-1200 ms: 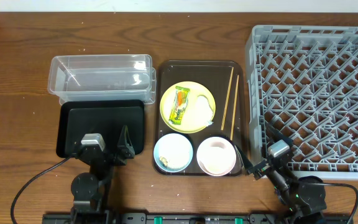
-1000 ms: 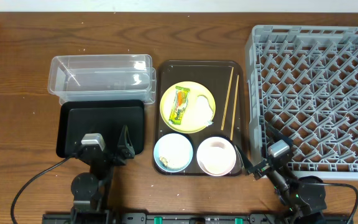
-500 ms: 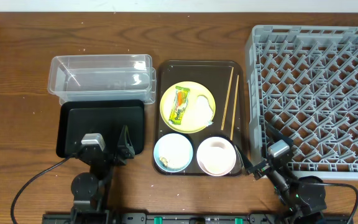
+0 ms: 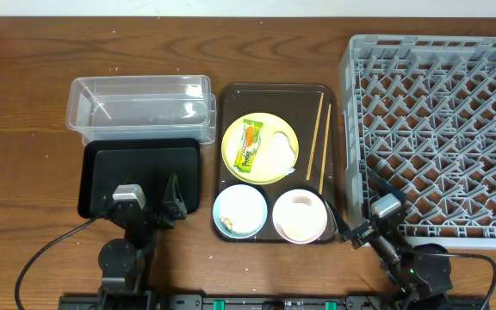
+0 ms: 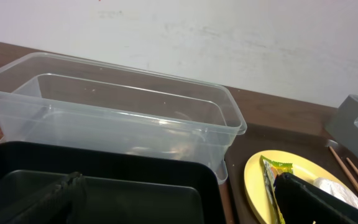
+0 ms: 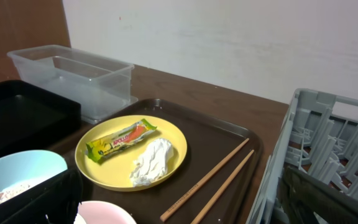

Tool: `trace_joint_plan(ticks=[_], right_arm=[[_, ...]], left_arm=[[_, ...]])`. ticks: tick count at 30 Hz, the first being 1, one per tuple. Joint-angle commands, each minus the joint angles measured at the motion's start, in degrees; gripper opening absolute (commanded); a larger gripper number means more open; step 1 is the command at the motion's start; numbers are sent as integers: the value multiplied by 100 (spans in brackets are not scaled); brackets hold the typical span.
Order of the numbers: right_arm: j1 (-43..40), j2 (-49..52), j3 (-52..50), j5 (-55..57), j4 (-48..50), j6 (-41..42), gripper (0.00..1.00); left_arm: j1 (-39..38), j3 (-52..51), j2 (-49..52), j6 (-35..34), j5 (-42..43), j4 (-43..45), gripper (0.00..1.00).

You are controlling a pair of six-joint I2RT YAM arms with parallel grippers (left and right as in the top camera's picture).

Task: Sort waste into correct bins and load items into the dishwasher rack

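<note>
Left tool at 7 o'clock over black bin edge, right tool at 5 o'clock by rack; both spread apart, empty. Wrapper, white scrap on yellow plate.

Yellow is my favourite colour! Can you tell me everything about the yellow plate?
The yellow plate is round, smooth and shallow with a low raised rim, and it looks like plastic. It lies flat in the far half of the dark-brown tray. A green-and-orange snack wrapper and a crumpled white scrap rest on it side by side.
</note>
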Motion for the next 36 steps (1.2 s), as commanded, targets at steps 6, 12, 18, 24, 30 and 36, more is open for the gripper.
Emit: trace_joint_plan(ticks=[6,12,18,24,30,36], right_arm=[[-133,-20,-9,-26,-22,-26,99],[-136,-20,-9,129,-26,-181,99],[-136,-20,-9,105,-26,-177,99],[-133,-20,-9,103,-26,-177,99],[-133,-20,-9,105,-26,-177,99],[-133,-20,-9,103,-26,-177,99]], left_arm=[[20,-103,17,35,79,-175,99],[20,-103,17,35,81,-175,98],[20,-103,17,35,81,-175,99],[20,-103,17,35,81,-175,98],[17,-103,17,28,131,-175,98],[13,-94,50,-518,448,-144,99]])
